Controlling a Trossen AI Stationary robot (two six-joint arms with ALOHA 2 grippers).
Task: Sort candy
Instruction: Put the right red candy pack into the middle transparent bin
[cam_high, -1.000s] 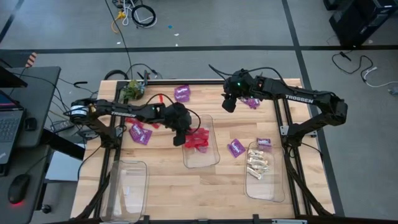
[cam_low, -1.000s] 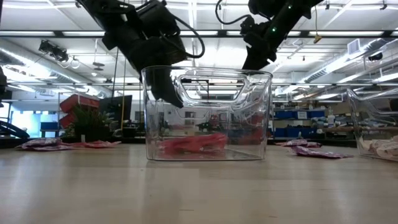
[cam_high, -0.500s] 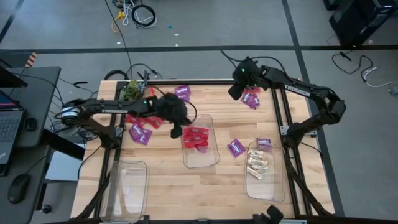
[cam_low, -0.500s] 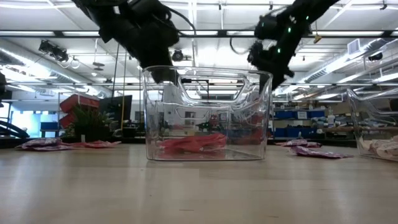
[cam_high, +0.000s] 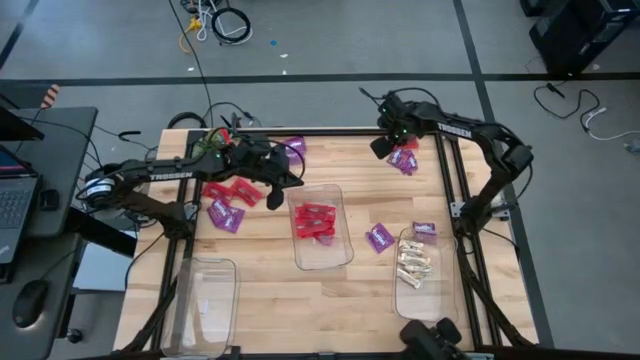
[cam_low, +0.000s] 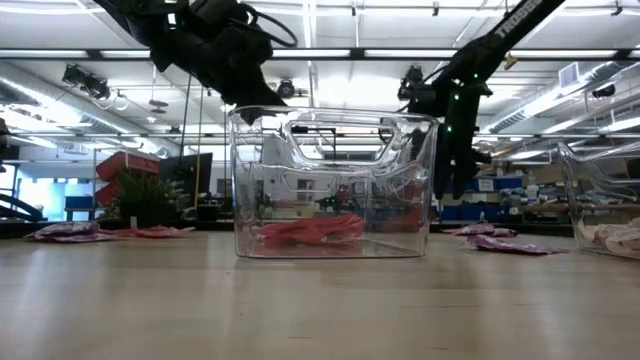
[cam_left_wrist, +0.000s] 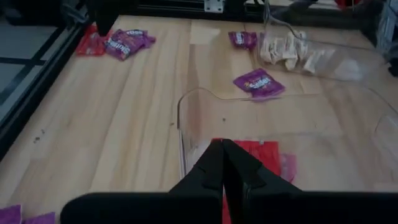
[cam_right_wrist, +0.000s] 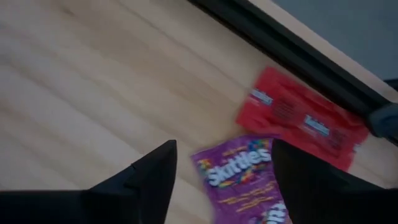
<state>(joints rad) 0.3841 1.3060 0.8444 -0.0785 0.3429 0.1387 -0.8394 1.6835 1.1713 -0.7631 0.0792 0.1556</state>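
The table (cam_high: 260, 290) was pale wood, smooth and matt, with visible grain. The bin (cam_high: 322, 228) at the frame's centre was clear, glossy plastic, as was the one at lower left (cam_high: 205, 305). The red packets (cam_high: 315, 222) and the purple packet (cam_right_wrist: 245, 180) looked like shiny, crinkled foil. The arms (cam_high: 180, 172) were matt black; the table frame (cam_high: 455, 180) was dark metal.
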